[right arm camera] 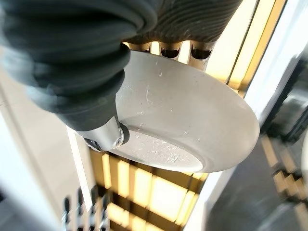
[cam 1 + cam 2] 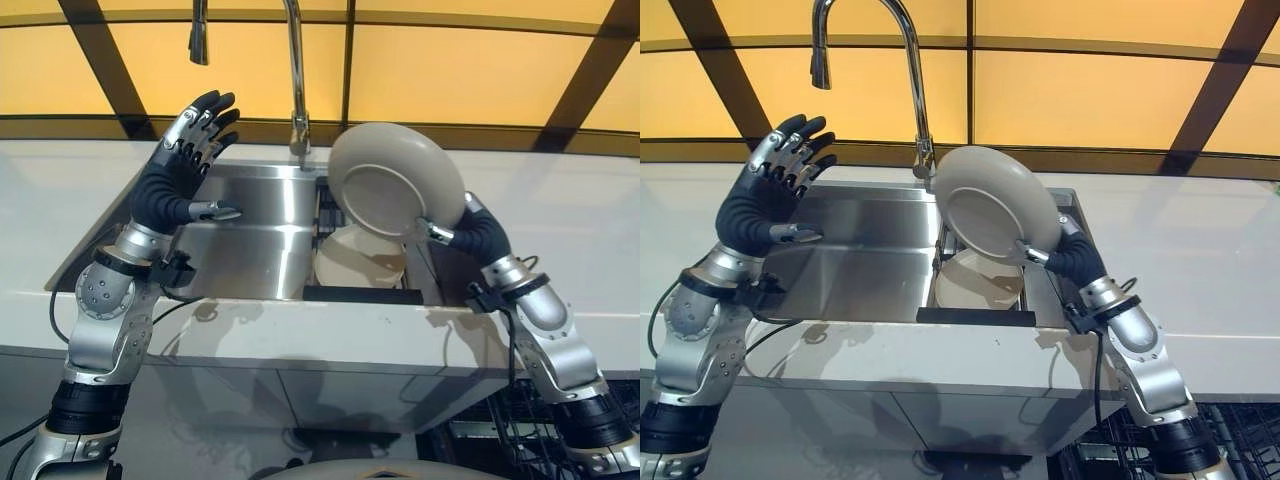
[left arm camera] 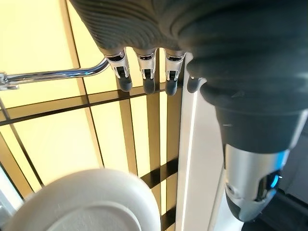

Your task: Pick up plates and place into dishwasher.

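While right hand (image 2: 478, 232) grips, beige plate (image 2: 395, 180) tilted, underside scuffed

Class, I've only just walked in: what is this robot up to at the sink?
The robot's right hand is gripping a beige plate by its rim, holding it tilted above the sink. Another plate lies in the sink below it. The left hand is raised, fingers spread and holding nothing, near the tap. The held plate has not yet reached a dishwasher.

amber panelled wall (image 2: 450, 75), dark bars | white countertop (image 2: 60, 200) | steel sink (image 2: 250, 250)
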### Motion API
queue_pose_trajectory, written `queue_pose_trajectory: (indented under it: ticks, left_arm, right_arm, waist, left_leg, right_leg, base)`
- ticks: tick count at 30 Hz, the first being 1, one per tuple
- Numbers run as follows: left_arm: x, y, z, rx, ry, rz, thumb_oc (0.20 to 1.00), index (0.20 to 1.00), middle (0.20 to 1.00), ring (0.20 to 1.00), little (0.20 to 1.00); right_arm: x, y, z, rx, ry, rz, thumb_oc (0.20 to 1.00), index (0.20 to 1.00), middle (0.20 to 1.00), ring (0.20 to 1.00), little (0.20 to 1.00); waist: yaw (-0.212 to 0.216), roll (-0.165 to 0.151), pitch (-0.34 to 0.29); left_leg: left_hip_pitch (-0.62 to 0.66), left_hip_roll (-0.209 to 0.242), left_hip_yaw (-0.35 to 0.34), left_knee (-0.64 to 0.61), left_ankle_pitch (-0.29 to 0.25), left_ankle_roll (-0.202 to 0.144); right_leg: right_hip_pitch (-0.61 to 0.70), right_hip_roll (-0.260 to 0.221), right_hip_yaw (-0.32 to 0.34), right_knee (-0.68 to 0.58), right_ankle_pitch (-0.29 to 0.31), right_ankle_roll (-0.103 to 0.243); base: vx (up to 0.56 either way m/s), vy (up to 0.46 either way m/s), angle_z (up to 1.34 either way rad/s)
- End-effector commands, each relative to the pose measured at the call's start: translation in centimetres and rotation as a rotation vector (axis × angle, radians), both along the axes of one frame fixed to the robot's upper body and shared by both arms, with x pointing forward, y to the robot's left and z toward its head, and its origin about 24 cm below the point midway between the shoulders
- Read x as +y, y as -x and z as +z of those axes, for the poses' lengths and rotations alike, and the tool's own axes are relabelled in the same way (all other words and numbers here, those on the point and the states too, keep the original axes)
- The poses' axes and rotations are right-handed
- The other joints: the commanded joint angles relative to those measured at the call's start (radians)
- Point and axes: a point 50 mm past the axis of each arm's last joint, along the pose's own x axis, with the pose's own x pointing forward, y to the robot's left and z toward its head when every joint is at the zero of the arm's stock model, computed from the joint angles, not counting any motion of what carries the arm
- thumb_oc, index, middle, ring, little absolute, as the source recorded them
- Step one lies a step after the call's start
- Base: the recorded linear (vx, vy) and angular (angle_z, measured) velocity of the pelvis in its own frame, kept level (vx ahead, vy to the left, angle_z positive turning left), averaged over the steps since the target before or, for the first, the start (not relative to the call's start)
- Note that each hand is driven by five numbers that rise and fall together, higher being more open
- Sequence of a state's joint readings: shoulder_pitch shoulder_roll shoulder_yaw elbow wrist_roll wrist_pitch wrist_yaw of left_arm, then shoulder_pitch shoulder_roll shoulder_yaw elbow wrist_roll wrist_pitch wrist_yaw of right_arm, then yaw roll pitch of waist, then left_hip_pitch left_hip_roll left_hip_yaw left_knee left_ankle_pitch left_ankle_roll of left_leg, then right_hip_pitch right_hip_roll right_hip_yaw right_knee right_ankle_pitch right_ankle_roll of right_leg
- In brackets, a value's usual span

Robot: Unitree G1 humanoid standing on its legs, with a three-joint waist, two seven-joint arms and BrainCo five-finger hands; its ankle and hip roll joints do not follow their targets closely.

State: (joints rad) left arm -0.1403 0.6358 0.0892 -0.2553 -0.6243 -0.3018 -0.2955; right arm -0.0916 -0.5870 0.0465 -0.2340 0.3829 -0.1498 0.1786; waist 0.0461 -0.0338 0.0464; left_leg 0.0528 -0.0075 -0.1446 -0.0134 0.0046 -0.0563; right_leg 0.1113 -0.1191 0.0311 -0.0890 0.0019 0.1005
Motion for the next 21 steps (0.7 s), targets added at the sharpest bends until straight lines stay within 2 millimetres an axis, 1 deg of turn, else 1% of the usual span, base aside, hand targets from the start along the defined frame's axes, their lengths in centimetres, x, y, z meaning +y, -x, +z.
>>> queue_pose_trajectory:
  ticks: [1, 2, 3, 5, 7, 9, 10, 12, 14, 15, 16, 17, 18, 19, 20, 21]
  left_arm:
    - [1.3, 1.3, 1.7, -0.127, 0.015, 0.026, 1.0, 1.0, 1.0, 1.0, 1.0]
    - [1.4, 1.3, 1.8, -0.126, 0.015, 0.033, 1.0, 1.0, 1.0, 1.0, 1.0]
    - [1.7, 1.2, 2.0, -0.122, 0.015, 0.04, 1.0, 1.0, 1.0, 1.0, 1.0]
    - [2.2, 0.9, 2.2, -0.102, 0.022, 0.062, 1.0, 1.0, 1.0, 1.0, 1.0]
    - [2.7, 0.4, 1.9, -0.061, 0.021, 0.11, 1.0, 1.0, 1.0, 1.0, 1.0]
    - [3.0, 0.2, 1.8, -0.049, 0.023, 0.137, 1.0, 1.0, 1.0, 1.0, 1.0]
    - [3.4, 0.1, 1.6, -0.041, 0.034, 0.165, 1.0, 1.0, 1.0, 1.0, 1.0]
    - [4.0, 0.3, 1.6, -0.055, 0.032, 0.188, 1.0, 1.0, 1.0, 1.0, 1.0]
    - [4.4, 0.5, 1.7, -0.067, 0.032, 0.215, 1.0, 1.0, 1.0, 1.0, 1.0]
    - [4.9, 0.8, 1.7, -0.07, 0.031, 0.232, 1.0, 1.0, 1.0, 1.0, 1.0]
    - [5.1, 1.0, 1.7, -0.072, 0.025, 0.249, 1.0, 1.0, 1.0, 1.0, 1.0]
    - [5.4, 1.3, 1.6, -0.076, 0.017, 0.269, 1.0, 1.0, 1.0, 1.0, 1.0]
    - [5.5, 1.4, 1.5, -0.078, 0.014, 0.281, 1.0, 1.0, 1.0, 1.0, 1.0]
    - [5.7, 1.5, 1.5, -0.081, 0.009, 0.297, 1.0, 1.0, 1.0, 1.0, 1.0]
    - [5.8, 1.6, 1.5, -0.082, 0.007, 0.304, 1.0, 1.0, 1.0, 1.0, 1.0]
    - [5.9, 1.7, 1.6, -0.087, 0.003, 0.325, 1.0, 1.0, 1.0, 1.0, 1.0]
  right_arm:
    - [-1.0, 0.2, 3.4, -0.168, 0.008, -0.068, 0.2, 0.2, 0.2, 0.2, 0.2]
    - [-1.1, 0.2, 3.5, -0.171, 0.016, -0.075, 0.2, 0.2, 0.2, 0.2, 0.2]
    - [-1.5, 0.1, 3.5, -0.17, 0.039, -0.097, 0.2, 0.2, 0.2, 0.2, 0.2]
    - [-2.6, 0.4, 3.4, -0.149, 0.069, -0.134, 0.2, 0.2, 0.2, 0.2, 0.2]
    - [-3.9, 0.5, 3.1, -0.128, 0.097, -0.196, 0.2, 0.2, 0.2, 0.2, 0.2]
    - [-4.2, 0.6, 3.0, -0.123, 0.088, -0.213, 0.2, 0.2, 0.2, 0.2, 0.2]
    - [-4.7, 0.6, 2.8, -0.116, 0.085, -0.247, 0.2, 0.2, 0.2, 0.2, 0.2]
    - [-5.0, 0.7, 2.5, -0.112, 0.084, -0.272, 0.2, 0.2, 0.2, 0.2, 0.2]
    - [-5.4, 0.8, 2.2, -0.105, 0.084, -0.302, 0.2, 0.2, 0.2, 0.2, 0.2]
    - [-5.6, 0.8, 1.8, -0.1, 0.09, -0.324, 0.2, 0.2, 0.2, 0.2, 0.2]
    - [-5.6, 0.8, 1.7, -0.098, 0.088, -0.324, 0.2, 0.2, 0.2, 0.2, 0.2]
    - [-5.8, 0.8, 1.6, -0.095, 0.083, -0.336, 0.2, 0.2, 0.2, 0.2, 0.2]
    - [-6.0, 0.8, 1.5, -0.09, 0.089, -0.357, 0.2, 0.2, 0.2, 0.2, 0.2]
    - [-6.4, 0.8, 1.2, -0.085, 0.111, -0.387, 0.2, 0.2, 0.2, 0.2, 0.2]
    - [-6.6, 0.9, 1.1, -0.083, 0.121, -0.403, 0.2, 0.2, 0.2, 0.2, 0.2]
    - [-7.2, 1.0, 0.9, -0.075, 0.15, -0.446, 0.2, 0.2, 0.2, 0.2, 0.2]
  waist:
    - [0.016, -0.026, -0.036]
    - [0.017, -0.022, -0.034]
    - [0.007, -0.013, -0.039]
    - [-0.023, -0.001, -0.049]
    - [-0.056, 0.002, -0.053]
    - [-0.068, 0.002, -0.049]
    - [-0.084, -0.002, -0.044]
    - [-0.089, -0.006, -0.033]
    - [-0.092, -0.012, -0.022]
    - [-0.091, -0.013, -0.013]
    - [-0.087, -0.015, -0.009]
    - [-0.08, -0.012, -0.002]
    - [-0.075, -0.004, 0.002]
    - [-0.066, 0.01, 0.005]
    - [-0.062, 0.015, 0.001]
    - [-0.052, 0.022, 0.0]
  left_leg:
    - [-0.059, 0.032, -0.137, 0.182, -0.135, -0.035]
    - [-0.047, 0.034, -0.138, 0.166, -0.131, -0.035]
    - [-0.029, 0.038, -0.135, 0.138, -0.127, -0.037]
    - [-0.01, 0.048, -0.11, 0.097, -0.113, -0.047]
    - [0.013, 0.036, -0.106, 0.078, -0.129, -0.052]
    - [0.028, 0.026, -0.105, 0.068, -0.141, -0.049]
    - [0.046, 0.007, -0.115, 0.065, -0.17, -0.037]
    - [0.053, -0.013, -0.123, 0.07, -0.19, -0.022]
    - [0.055, -0.032, -0.129, 0.075, -0.204, -0.006]
    - [0.056, -0.038, -0.125, 0.083, -0.213, 0.006]
    - [0.054, -0.039, -0.115, 0.086, -0.214, 0.01]
    - [0.046, -0.039, -0.1, 0.091, -0.207, 0.017]
    - [0.032, -0.036, -0.082, 0.098, -0.194, 0.023]
    - [0.008, -0.027, -0.061, 0.108, -0.168, 0.03]
    - [0.002, -0.025, -0.055, 0.109, -0.163, 0.034]
    - [-0.019, -0.023, -0.044, 0.116, -0.144, 0.044]
  right_leg:
    - [-0.097, 0.004, 0.075, 0.097, 0.004, 0.019]
    - [-0.097, 0.006, 0.087, 0.101, 0.0, 0.02]
    - [-0.099, 0.002, 0.1, 0.104, -0.007, 0.027]
    - [-0.107, -0.008, 0.123, 0.11, -0.01, 0.043]
    - [-0.117, -0.035, 0.164, 0.106, 0.001, 0.073]
    - [-0.13, -0.056, 0.189, 0.1, 0.021, 0.094]
    - [-0.148, -0.081, 0.212, 0.086, 0.052, 0.119]
    - [-0.163, -0.104, 0.225, 0.07, 0.084, 0.137]
    - [-0.192, -0.12, 0.218, 0.065, 0.113, 0.151]
    - [-0.219, -0.123, 0.202, 0.082, 0.115, 0.158]
    - [-0.231, -0.122, 0.18, 0.105, 0.11, 0.158]
    - [-0.24, -0.109, 0.155, 0.151, 0.086, 0.152]
    - [-0.243, -0.084, 0.137, 0.204, 0.048, 0.137]
    - [-0.236, -0.049, 0.106, 0.288, -0.011, 0.113]
    - [-0.235, -0.038, 0.096, 0.313, -0.031, 0.106]
    - [-0.232, -0.015, 0.064, 0.384, -0.049, 0.089]
  base:
    - [-0.03, 0.168, -0.64]
    - [-0.03, 0.235, -0.83]
    - [-0.05, 0.244, -0.97]
    - [-0.05, 0.296, -0.84]
    - [-0.04, 0.278, -0.48]
    - [-0.03, 0.167, -0.57]
    - [-0.04, 0.14, -0.67]
    - [-0.08, 0.104, -0.69]
    - [-0.13, 0.052, -0.61]
    - [-0.16, 0.013, -0.61]
    - [-0.22, 0.003, -0.57]
    - [-0.24, 0.009, -0.59]
    - [-0.3, 0.043, -0.55]
    - [-0.21, 0.051, -0.5]
    - [-0.2, 0.048, -0.44]
    - [-0.12, 0.005, -0.51]
